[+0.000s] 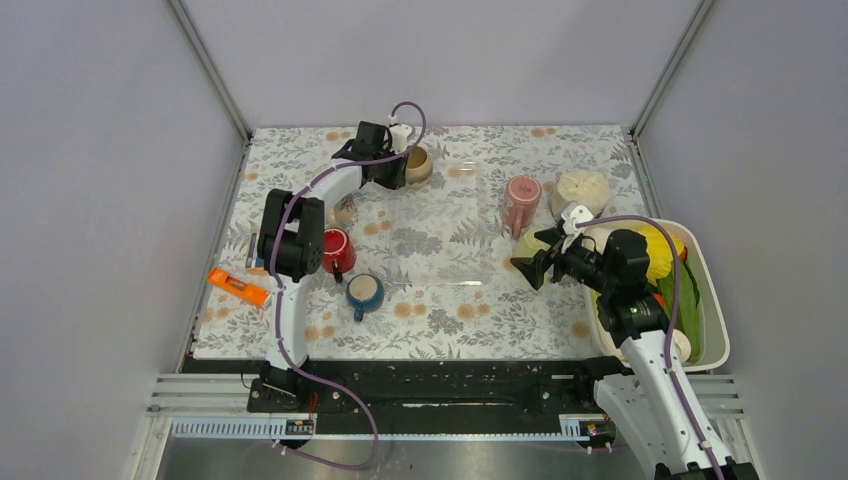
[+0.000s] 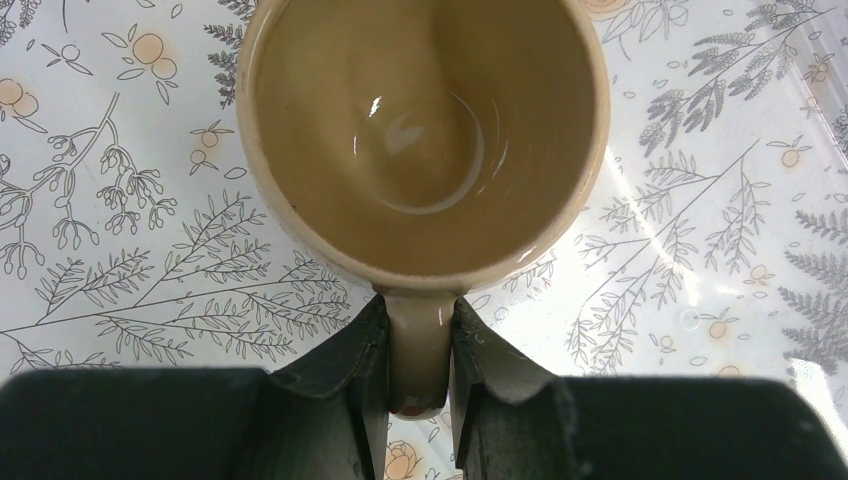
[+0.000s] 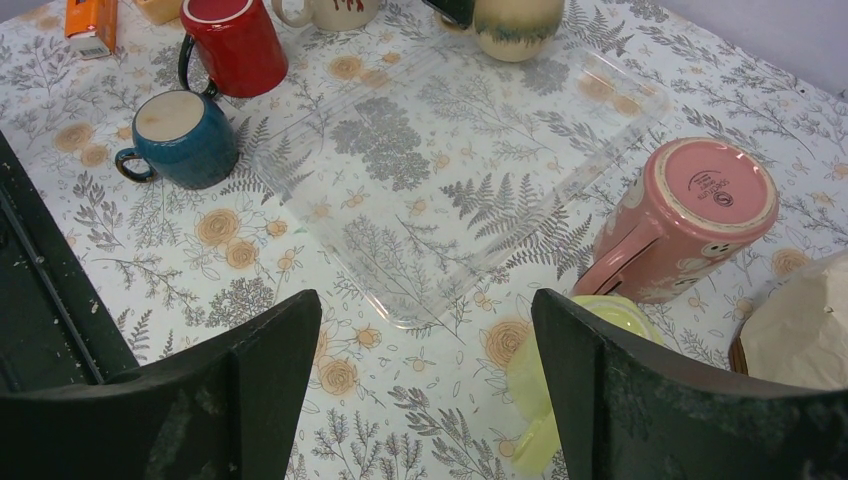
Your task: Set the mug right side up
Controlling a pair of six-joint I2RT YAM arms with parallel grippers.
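A beige mug (image 1: 418,163) stands at the back of the floral table, its mouth open to the top camera. In the left wrist view I look straight into the mug (image 2: 425,130) and see its glossy inside. My left gripper (image 2: 418,318) is shut on the mug's handle (image 2: 420,345), one finger on each side. The left gripper (image 1: 398,166) sits just left of the mug in the top view. My right gripper (image 3: 427,320) hangs open over the cloth near the tray's corner, holding nothing.
A pink mug (image 3: 690,215) stands base up at the right. A red mug (image 1: 337,250) and a blue mug (image 1: 364,292) sit at the left. A clear tray (image 3: 450,170) lies mid-table. An orange object (image 1: 238,287) lies far left. A white bin (image 1: 715,310) holds produce.
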